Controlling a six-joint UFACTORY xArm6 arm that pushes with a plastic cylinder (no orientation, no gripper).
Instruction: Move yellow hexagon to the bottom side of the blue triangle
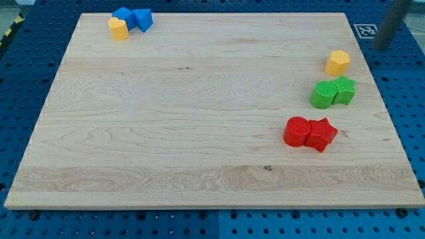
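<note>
A yellow block, hexagon-like, sits near the wooden board's right edge. A second yellow block sits at the view's top left, touching a blue block. Another blue block, angular and possibly the triangle, touches that one on its right. My rod shows as a blurred grey streak at the view's top right. My tip is off the board's right edge, above and to the right of the right-hand yellow block, apart from it.
A green round block and a second green block touch each other below the right yellow block. A red round block and a red star sit together further down. A blue perforated table surrounds the board.
</note>
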